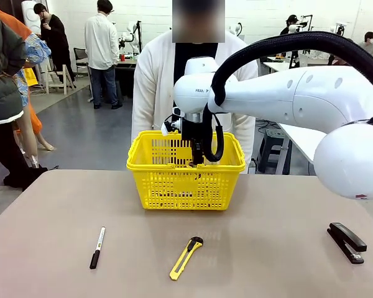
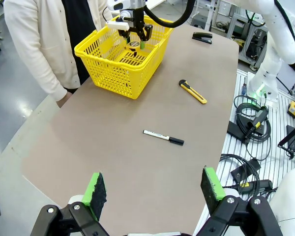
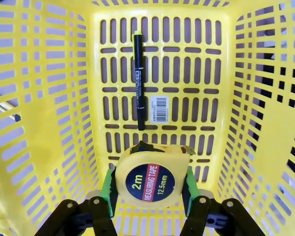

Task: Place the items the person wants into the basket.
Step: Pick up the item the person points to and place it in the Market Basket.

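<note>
My right gripper (image 1: 196,158) reaches down inside the yellow basket (image 1: 137,162) at the far middle of the table. Its green pads press both sides of the round yellow-and-black tape measure (image 3: 152,177), held above the basket floor (image 3: 39,123). A slim black pen (image 3: 138,78) with a yellow tip lies on that floor. The black stapler (image 1: 346,242) rests on the table at the near right. The person (image 1: 152,81) in a white cardigan stands right behind the basket. My left gripper (image 2: 154,186) hovers open over the table's near left end, holding nothing.
A yellow-and-black utility knife (image 1: 186,257) lies near the front middle. A white marker with a black cap (image 1: 97,247) lies at the front left. Other people stand farther off at the back left. Cables and a rack (image 2: 250,128) sit beside the table.
</note>
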Action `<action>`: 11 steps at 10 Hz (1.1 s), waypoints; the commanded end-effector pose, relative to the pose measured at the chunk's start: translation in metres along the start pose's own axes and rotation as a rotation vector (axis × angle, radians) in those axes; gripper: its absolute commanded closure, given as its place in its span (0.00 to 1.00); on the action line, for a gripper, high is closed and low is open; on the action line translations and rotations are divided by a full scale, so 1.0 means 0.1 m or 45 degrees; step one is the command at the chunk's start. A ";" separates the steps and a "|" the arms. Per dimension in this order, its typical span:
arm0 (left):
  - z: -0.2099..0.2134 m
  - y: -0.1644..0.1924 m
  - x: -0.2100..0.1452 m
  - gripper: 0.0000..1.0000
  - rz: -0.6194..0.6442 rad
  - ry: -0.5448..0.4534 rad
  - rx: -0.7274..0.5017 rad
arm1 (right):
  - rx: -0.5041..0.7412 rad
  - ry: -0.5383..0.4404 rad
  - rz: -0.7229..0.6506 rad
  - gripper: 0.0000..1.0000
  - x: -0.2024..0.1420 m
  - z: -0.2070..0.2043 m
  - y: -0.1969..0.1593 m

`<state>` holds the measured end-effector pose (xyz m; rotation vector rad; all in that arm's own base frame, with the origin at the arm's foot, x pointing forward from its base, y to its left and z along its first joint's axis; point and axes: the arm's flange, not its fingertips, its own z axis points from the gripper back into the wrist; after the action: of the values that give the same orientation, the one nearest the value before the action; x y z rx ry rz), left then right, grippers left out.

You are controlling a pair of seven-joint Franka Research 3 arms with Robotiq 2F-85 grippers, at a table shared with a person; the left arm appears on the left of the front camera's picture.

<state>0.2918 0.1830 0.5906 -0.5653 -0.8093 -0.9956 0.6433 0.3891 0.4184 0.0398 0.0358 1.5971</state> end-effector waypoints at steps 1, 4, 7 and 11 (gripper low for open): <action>0.01 -0.01 0.00 0.00 -0.007 -0.015 0.000 | 0.037 -0.025 0.032 0.22 0.07 0.11 -0.16; 0.01 -0.01 0.00 0.00 -0.007 -0.015 0.000 | 0.037 -0.026 0.046 0.00 0.07 0.13 -0.13; 0.01 -0.01 0.00 0.00 -0.007 -0.015 0.000 | 0.020 -0.059 0.053 0.00 0.01 0.22 -0.05; 0.01 -0.01 0.00 0.00 -0.007 -0.015 0.000 | 0.015 -0.069 0.035 0.00 -0.02 0.28 0.02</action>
<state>0.2918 0.1830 0.5906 -0.5653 -0.8092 -0.9956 0.6447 0.3892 0.4385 0.0544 0.0095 1.6218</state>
